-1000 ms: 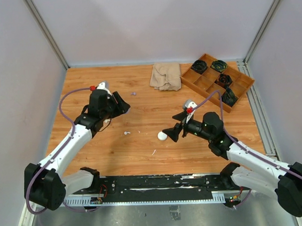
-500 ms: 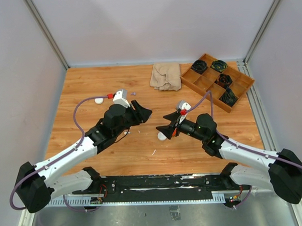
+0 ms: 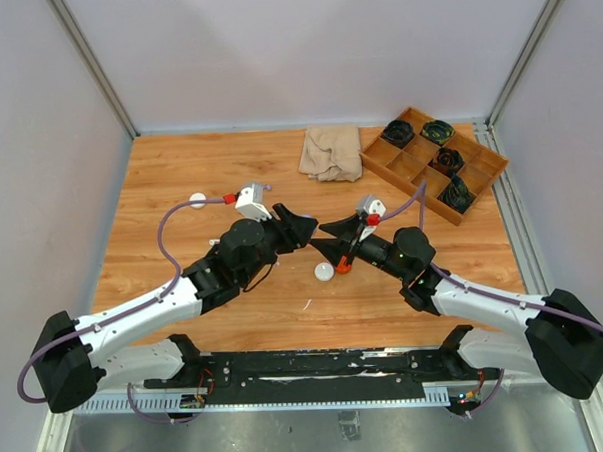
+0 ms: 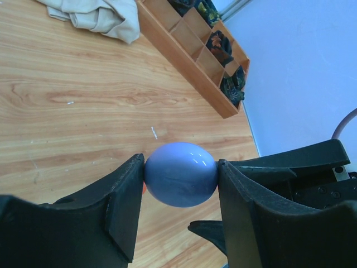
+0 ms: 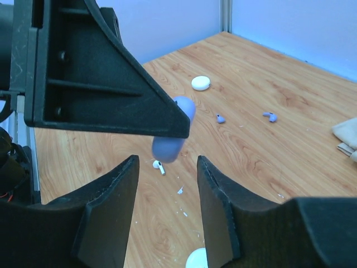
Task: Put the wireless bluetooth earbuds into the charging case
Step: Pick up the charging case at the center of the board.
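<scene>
A smooth blue-purple round charging case hangs above the table, and my left gripper is shut on its two sides. In the top view that gripper meets my right gripper at the table's middle. The right gripper is open with nothing between its pads; the case hangs just beyond its tips. On the wood lie a white earbud and two pale purple earbuds. Two white round cases rest on the table.
A beige cloth lies at the back. To its right stands a wooden divided tray with dark items in several compartments. White crumbs dot the wood under the right gripper. Grey walls close in on three sides.
The left arm has swung right to the table's middle, carrying the purple case. The right gripper has lifted away from the near white case toward it, and its jaws have narrowed.
</scene>
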Available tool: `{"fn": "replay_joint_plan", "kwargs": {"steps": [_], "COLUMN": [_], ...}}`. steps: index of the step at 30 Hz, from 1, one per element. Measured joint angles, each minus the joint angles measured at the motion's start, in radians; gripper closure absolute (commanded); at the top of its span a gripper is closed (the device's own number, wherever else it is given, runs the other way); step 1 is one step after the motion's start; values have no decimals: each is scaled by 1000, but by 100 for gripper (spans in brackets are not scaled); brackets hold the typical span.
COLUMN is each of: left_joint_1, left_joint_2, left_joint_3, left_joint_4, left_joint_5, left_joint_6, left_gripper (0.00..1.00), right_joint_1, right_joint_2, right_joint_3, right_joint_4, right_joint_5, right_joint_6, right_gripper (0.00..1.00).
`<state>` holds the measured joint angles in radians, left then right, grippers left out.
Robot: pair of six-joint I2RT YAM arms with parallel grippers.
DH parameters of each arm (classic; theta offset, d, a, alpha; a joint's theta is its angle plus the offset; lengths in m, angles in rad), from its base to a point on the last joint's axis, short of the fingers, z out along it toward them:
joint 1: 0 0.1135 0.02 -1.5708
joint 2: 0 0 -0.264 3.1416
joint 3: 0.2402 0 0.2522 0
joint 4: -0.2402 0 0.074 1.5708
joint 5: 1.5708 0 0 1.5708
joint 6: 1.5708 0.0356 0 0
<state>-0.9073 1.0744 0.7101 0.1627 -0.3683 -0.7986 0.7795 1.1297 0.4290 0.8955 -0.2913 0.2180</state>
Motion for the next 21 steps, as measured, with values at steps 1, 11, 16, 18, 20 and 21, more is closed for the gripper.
{"fn": "replay_joint_plan", "kwargs": {"steps": [1, 11, 16, 18, 20, 21], "left_joint_1": [-7, -53, -64, -65, -65, -65], "left_joint_2": [2, 37, 37, 37, 37, 37], "left_joint_3": [0, 0, 0, -2, -6, -9], "left_joint_4": [6, 42, 47, 55, 66, 71], "left_joint_5": [-9, -50, -68, -68, -68, -66], "left_joint_6": [-3, -34, -40, -42, -44, -45], "left_gripper": [57, 56, 52, 49, 42, 39], "right_joint_1": [0, 0, 0, 0, 0, 0], "right_joint_2": [2, 27, 52, 57, 60, 60], "right_joint_3": [0, 0, 0, -1, -9, -11], "right_joint_4": [12, 74, 103, 114, 137, 140], "right_joint_5": [0, 0, 7, 11, 13, 14], "right_joint_6": [3, 13, 16, 15, 13, 13], "right_gripper": [54, 67, 83, 91, 98, 99]}}
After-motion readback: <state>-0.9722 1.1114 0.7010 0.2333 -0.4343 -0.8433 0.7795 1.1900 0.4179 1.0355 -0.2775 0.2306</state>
